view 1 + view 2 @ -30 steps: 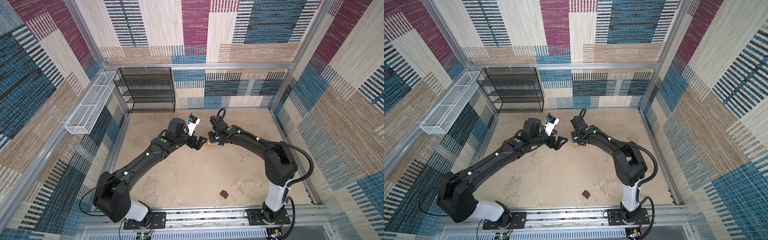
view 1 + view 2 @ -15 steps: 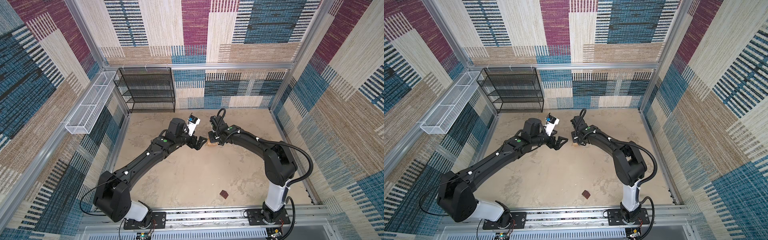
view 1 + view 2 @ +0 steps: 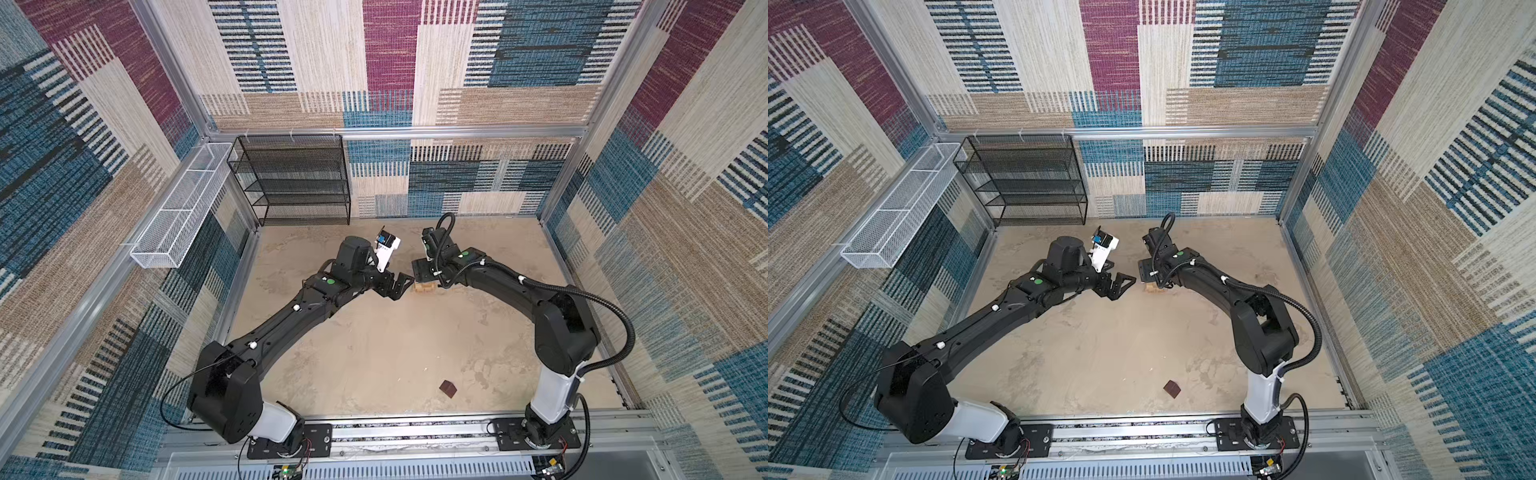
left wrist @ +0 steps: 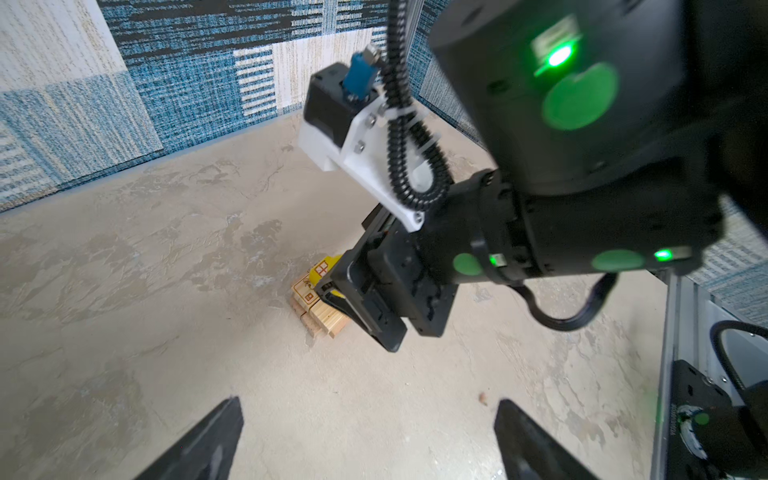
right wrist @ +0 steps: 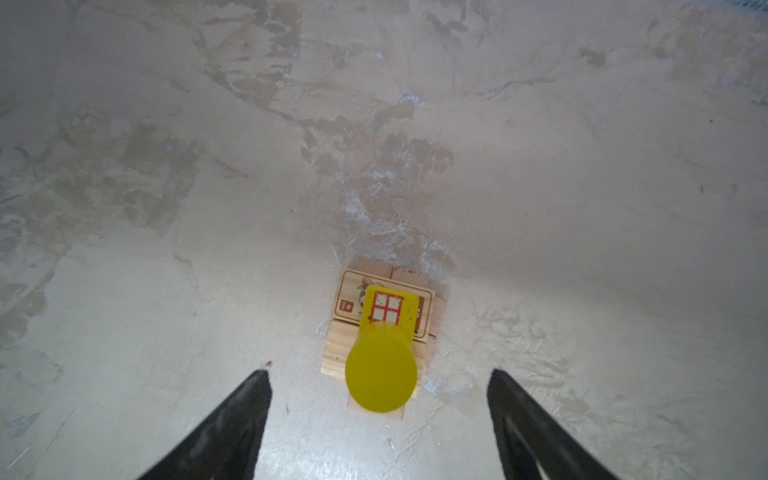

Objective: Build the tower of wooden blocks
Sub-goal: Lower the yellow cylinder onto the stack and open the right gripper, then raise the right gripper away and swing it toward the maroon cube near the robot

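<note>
Yellow cylinder [image 5: 381, 376] tops your tower [image 5: 334, 353]. Right claw [image 5: 379, 372] spread over it, no contact. Left claw [image 4: 368, 405] spread, empty, at tower's 9 o'clock. Brown block [image 3: 448, 388] far off at 6 o'clock.

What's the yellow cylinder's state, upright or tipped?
Upright: the yellow cylinder stands on end atop the wood block tower, round end face up.

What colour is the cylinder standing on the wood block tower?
Plain bright yellow. The cylinder shows best in the right wrist view.
</note>
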